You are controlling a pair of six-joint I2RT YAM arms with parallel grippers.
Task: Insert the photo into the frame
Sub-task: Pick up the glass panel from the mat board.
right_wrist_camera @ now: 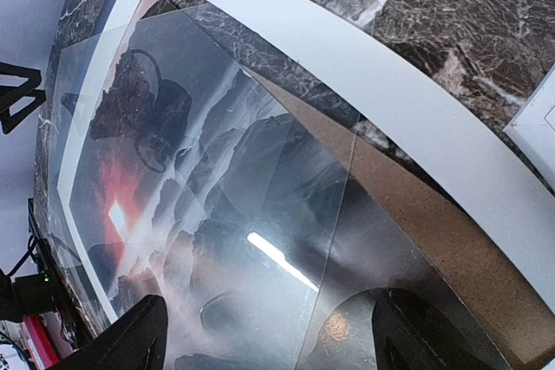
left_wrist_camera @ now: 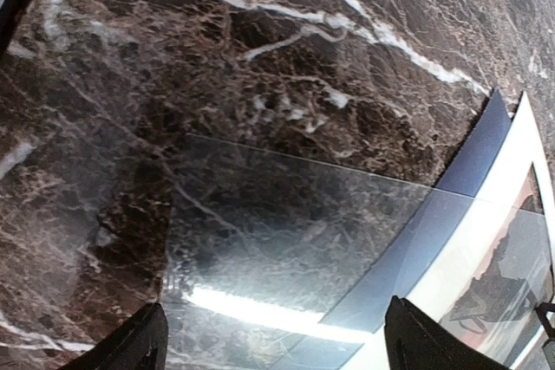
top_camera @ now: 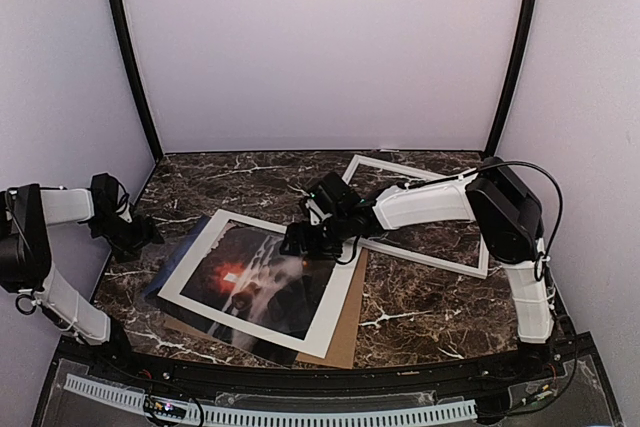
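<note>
The photo (top_camera: 250,282), a dark landscape with a red glow, lies flat left of centre under a white paper mat (top_camera: 190,257). A clear sheet (left_wrist_camera: 286,223) lies over both. The white frame (top_camera: 440,260) lies flat at the back right, apart from the photo. My right gripper (top_camera: 298,242) is open and empty, low over the photo's far right part. In the right wrist view the gripper (right_wrist_camera: 277,340) hovers over the photo (right_wrist_camera: 173,179). My left gripper (top_camera: 145,235) is open and empty by the photo's left corner. In the left wrist view the gripper (left_wrist_camera: 277,344) hovers over the clear sheet.
A brown cardboard sheet (top_camera: 346,332) lies under the mat and sticks out on its right side, and the right wrist view (right_wrist_camera: 434,231) shows it inside the mat's opening. The mat (right_wrist_camera: 347,67) borders the photo there. A frame corner (right_wrist_camera: 538,127) shows at the right edge. The table is dark marble (top_camera: 420,317).
</note>
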